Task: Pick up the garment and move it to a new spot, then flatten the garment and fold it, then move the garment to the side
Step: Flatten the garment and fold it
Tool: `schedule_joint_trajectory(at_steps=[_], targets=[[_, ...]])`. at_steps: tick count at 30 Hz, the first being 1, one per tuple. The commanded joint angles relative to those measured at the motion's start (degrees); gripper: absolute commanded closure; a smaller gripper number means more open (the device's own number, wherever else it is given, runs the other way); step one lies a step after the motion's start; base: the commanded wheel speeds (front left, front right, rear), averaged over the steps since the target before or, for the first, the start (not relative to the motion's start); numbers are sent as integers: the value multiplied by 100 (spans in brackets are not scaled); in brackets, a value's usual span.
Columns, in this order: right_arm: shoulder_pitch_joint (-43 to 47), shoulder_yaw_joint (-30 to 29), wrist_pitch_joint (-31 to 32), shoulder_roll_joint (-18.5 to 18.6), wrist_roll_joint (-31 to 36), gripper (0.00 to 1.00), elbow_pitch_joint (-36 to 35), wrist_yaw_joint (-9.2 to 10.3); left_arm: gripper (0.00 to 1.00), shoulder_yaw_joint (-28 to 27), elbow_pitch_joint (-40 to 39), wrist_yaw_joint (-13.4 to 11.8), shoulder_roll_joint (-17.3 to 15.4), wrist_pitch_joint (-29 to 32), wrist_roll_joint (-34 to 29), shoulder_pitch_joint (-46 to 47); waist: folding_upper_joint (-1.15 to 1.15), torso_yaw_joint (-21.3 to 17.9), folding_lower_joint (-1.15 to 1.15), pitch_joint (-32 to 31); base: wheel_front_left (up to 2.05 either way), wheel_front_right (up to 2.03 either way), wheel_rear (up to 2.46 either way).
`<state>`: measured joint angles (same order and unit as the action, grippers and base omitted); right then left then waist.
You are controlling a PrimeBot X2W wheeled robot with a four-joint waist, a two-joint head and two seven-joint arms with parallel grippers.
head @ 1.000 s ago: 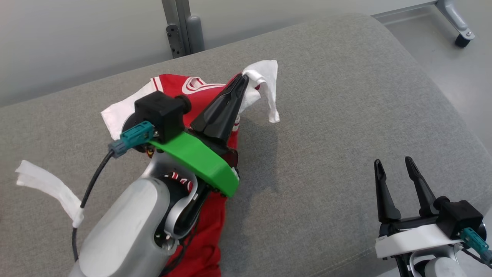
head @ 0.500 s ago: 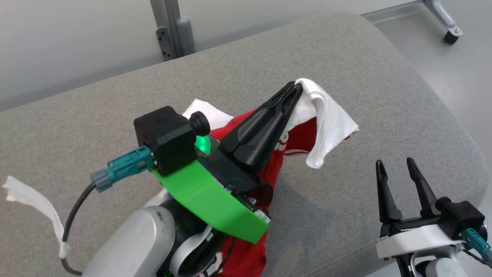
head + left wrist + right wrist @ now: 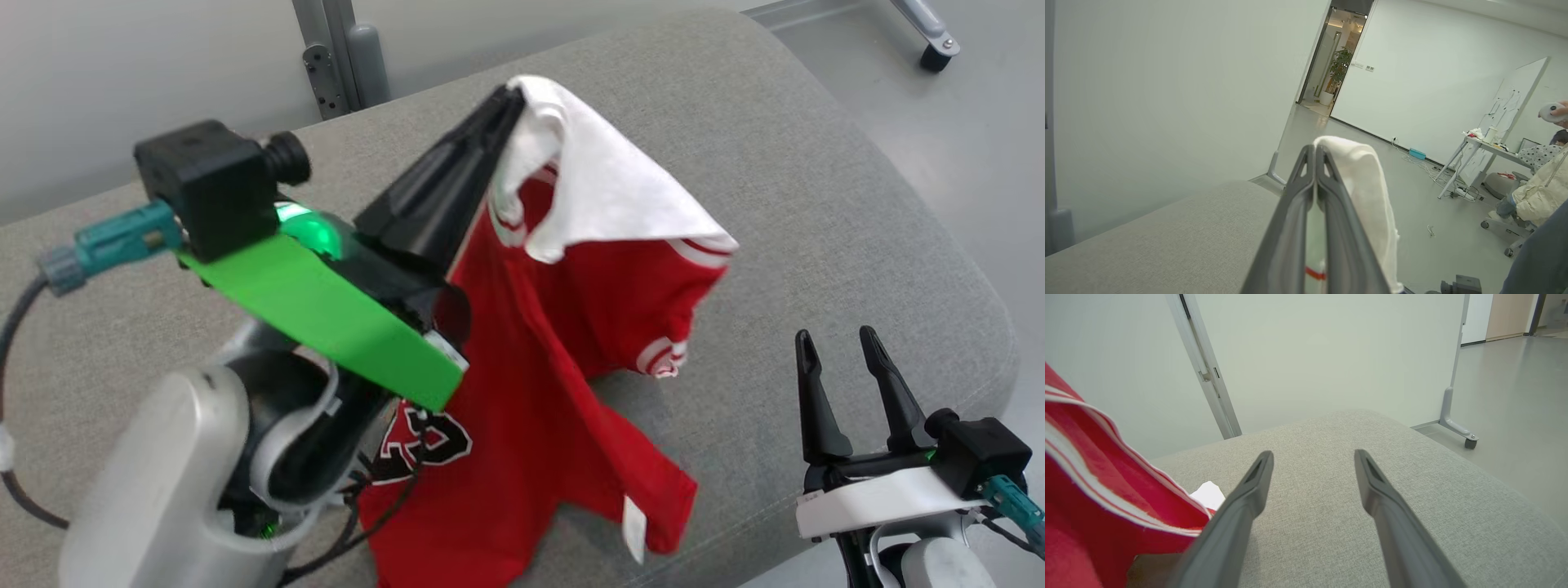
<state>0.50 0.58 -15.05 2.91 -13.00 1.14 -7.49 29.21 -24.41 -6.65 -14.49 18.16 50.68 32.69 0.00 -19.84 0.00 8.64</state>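
Below the left gripper [image 3: 510, 96], its own arm [image 3: 163, 474] covers part of the garment [image 3: 563, 359], leaving the black-and-white print [image 3: 424, 437] unreadable. The garment's lower end runs off the bottom edge. Left of the right gripper [image 3: 1313, 455], the garment is cut by the frame. Right of the left gripper, a person [image 3: 1541, 192] is cropped at the edge.

Head view downward, wrists level, cushion [image 3: 816, 188] shared

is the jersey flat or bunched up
Bunched: the garment hangs by a white sleeve from the left gripper, lower part draped on the cushion.
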Motion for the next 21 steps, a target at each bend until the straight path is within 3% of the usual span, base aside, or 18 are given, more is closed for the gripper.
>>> schedule_joint_trajectory(at_steps=[1,3,10,15,21], targets=[[-78,5,-18,4,-42,0,2,-1,100,-159,157,-15,-65,17,99,147,0,-61,0,66,0,0,0],[-87,8,-18,4,-90,0,14,-1,100,-404,458,1,-205,20,155,318,0,-90,0,113,0,0,0],[-185,44,-18,4,-153,0,67,-1,100,-721,1726,310,-231,-68,264,998,0,-168,0,245,0,0,0],[-335,182,-18,3,-188,0,114,-1,100,-499,3048,578,10,-275,82,1370,0,-310,0,351,0,0,0],[-395,324,-18,4,-241,0,139,-1,100,-239,4782,963,513,-1031,-116,1508,0,-586,0,474,0,0,0]])
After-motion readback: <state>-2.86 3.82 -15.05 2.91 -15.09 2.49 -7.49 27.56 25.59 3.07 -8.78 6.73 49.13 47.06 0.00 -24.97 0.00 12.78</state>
